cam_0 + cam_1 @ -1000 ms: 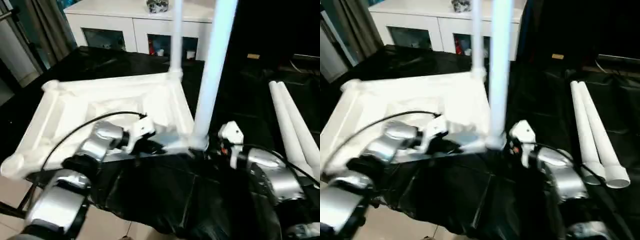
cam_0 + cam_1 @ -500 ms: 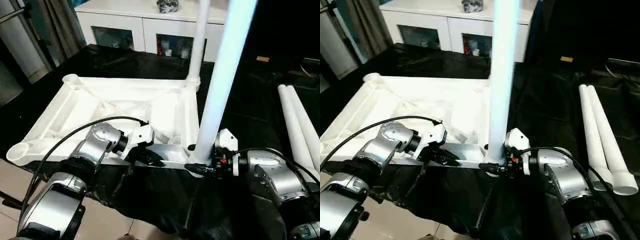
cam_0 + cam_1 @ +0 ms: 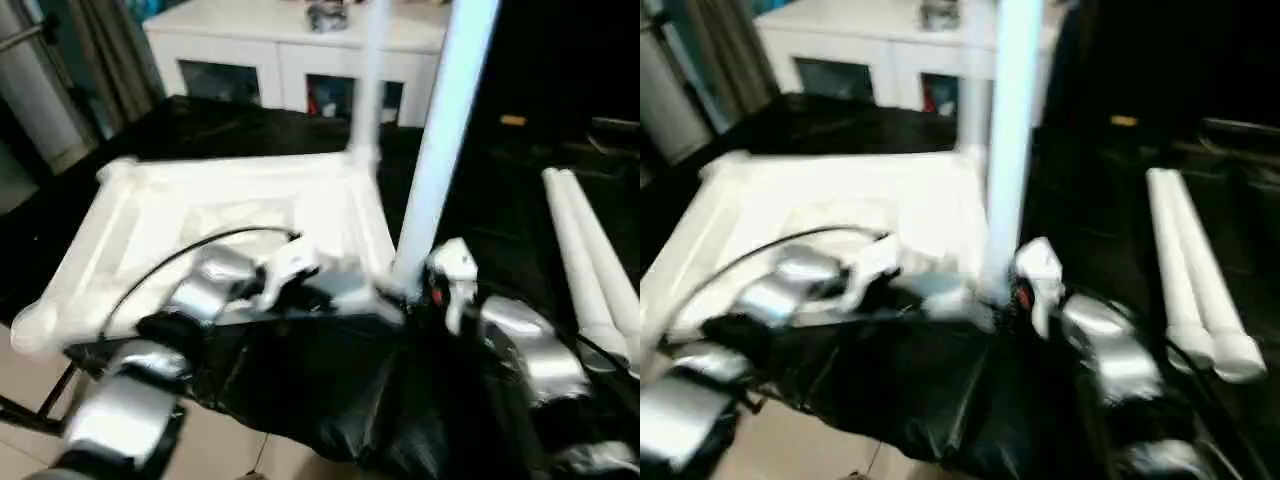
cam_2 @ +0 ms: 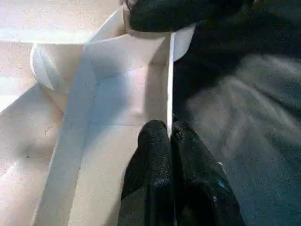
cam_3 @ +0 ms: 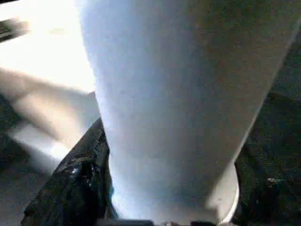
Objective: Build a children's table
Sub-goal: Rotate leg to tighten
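The children's table tabletop (image 3: 200, 200) lies upside down on black sheeting, white, with ribs and round corner sockets. One leg (image 3: 374, 80) stands upright in the far right socket. A second leg (image 3: 445, 140) stands in the near right socket. My left gripper (image 3: 322, 297) is shut on the tabletop's thin near rim, and the left wrist view shows both black fingers (image 4: 155, 150) pinching that edge. My right gripper (image 3: 412, 297) is closed around the base of the near leg, with a black finger (image 5: 84, 183) lying against the tube (image 5: 164, 108).
Two loose white legs (image 3: 585, 260) lie side by side on the black sheeting (image 3: 330, 390) to the right. A white glass-doored cabinet (image 3: 290, 60) stands behind the table. The sheeting ends at a near edge above beige floor tiles (image 3: 20, 450).
The head view has shaken and shifted. My right gripper's fingers have drawn in around the near leg's base. My left gripper stays on the rim.
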Tool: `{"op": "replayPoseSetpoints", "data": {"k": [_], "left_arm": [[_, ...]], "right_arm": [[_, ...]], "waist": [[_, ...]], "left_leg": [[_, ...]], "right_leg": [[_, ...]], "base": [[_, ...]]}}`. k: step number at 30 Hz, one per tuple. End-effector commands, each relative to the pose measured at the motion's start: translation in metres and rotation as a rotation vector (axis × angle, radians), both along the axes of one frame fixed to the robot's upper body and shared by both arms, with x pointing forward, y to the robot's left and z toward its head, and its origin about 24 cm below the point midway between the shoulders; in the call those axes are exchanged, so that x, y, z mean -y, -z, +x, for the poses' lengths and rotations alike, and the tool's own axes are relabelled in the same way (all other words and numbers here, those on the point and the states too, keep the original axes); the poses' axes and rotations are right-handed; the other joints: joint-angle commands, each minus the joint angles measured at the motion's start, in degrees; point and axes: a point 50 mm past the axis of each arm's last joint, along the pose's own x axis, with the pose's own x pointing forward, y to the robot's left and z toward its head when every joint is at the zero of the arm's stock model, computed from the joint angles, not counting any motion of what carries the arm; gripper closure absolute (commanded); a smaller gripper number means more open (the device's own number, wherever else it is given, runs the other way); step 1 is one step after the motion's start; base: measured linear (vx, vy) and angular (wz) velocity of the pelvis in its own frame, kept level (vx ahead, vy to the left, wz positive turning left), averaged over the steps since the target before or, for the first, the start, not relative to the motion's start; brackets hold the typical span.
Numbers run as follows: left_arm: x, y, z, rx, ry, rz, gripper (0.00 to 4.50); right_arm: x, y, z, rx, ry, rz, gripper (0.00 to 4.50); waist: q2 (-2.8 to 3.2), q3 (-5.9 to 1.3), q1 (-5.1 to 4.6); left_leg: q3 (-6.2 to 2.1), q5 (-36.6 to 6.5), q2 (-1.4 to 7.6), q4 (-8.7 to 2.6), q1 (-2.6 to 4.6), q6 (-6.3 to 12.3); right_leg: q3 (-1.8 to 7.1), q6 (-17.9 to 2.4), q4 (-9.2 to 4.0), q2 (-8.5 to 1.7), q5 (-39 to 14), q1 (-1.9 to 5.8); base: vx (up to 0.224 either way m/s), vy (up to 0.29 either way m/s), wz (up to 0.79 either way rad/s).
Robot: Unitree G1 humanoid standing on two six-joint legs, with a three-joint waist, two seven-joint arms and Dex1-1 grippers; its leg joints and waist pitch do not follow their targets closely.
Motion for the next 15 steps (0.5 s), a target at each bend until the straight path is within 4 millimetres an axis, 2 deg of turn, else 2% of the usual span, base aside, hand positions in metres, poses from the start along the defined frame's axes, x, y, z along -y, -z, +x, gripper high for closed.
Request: {"op": "replayPoseSetpoints", "data": {"k": [1,3,4,6,9,10,12,13,14,15], "left_arm": [[0.020,-0.006,0.006,0.042,-0.096,-0.044,4.50],[0.023,-0.006,0.006,0.045,-0.105,-0.051,4.50],[0.029,-0.006,0.004,0.049,-0.098,-0.066,4.50],[0.035,-0.005,0.000,0.062,-0.065,-0.074,4.50],[0.034,-0.005,-0.002,0.069,-0.042,-0.073,4.50],[0.029,-0.004,-0.004,0.061,-0.018,-0.079,4.50],[0.025,-0.004,-0.005,0.059,-0.003,-0.083,4.50],[0.023,-0.005,-0.006,0.061,0.009,-0.087,4.50],[0.016,-0.004,-0.007,0.057,0.025,-0.079,4.50],[0.012,-0.003,-0.008,0.057,0.036,-0.070,4.50]], "right_arm": [[-0.029,0.019,-0.005,-0.063,0.057,-0.016,1.76],[-0.032,0.020,-0.005,-0.063,0.086,-0.015,1.76],[-0.041,0.019,-0.006,-0.041,0.072,-0.019,1.76],[-0.050,0.018,-0.007,0.005,0.046,-0.032,1.21],[-0.046,0.017,-0.006,0.002,0.050,0.005,0.99],[-0.038,0.015,-0.004,0.008,0.031,0.006,0.77],[-0.034,0.012,-0.003,0.021,0.006,-0.012,0.70],[-0.033,0.011,-0.003,0.029,-0.008,-0.023,0.53],[-0.029,0.008,-0.003,0.039,-0.059,-0.030,0.53],[-0.026,0.006,-0.004,0.041,-0.094,-0.028,0.53]], "waist": [[-0.91,-2.75,-0.33],[-1.01,-2.89,-0.36],[-1.00,-2.95,-0.27],[-0.89,-3.02,-0.25],[-0.84,-3.12,-0.25],[-1.33,-3.12,-0.24],[-1.07,-3.05,-0.27],[-1.53,-3.03,-0.24],[-2.44,-3.08,-0.29],[-2.07,-3.15,-0.09]], "left_leg": [[-0.12,-14.9,0.69,-4.47,0.19,1.28],[-0.18,-14.7,0.57,-4.49,0.09,1.34],[-0.09,-14.1,0.61,-4.45,0.12,1.53],[-0.16,-13.7,0.71,-4.50,-0.04,1.76],[-0.13,-13.1,0.73,-4.41,-0.16,2.51],[-0.05,-12.9,0.77,-4.36,-0.14,2.95],[0.00,-12.9,0.73,-4.36,-0.22,3.40],[0.02,-12.5,0.71,-4.32,-0.32,3.67],[0.19,-11.7,0.74,-4.25,-0.40,4.12],[-0.02,-11.2,0.78,-4.27,-0.50,4.30]], "right_leg": [[2.12,-8.9,-5.53,-3.42,-23.3,2.25],[2.03,-8.8,-5.43,-3.34,-22.8,2.42],[2.13,-8.7,-5.39,-3.35,-21.9,2.34],[2.13,-9.0,-5.21,-3.37,-20.3,2.45],[2.19,-9.7,-4.92,-3.37,-17.5,2.65],[2.20,-10.1,-4.82,-3.35,-16.8,2.64],[2.18,-10.2,-4.87,-3.36,-17.0,2.66],[2.17,-10.1,-4.80,-3.41,-17.4,2.78],[2.20,-9.9,-4.91,-3.41,-17.6,2.80],[2.16,-10.0,-4.58,-3.54,-17.6,2.97]], "base": [[0.000,0.000,0.00],[0.000,0.000,0.00],[0.000,0.000,0.00],[0.000,0.000,0.00],[0.000,0.000,0.00],[0.000,0.000,0.00],[0.000,0.000,0.00],[0.000,0.000,0.00],[0.000,0.000,0.00],[0.000,0.000,0.00]]}}
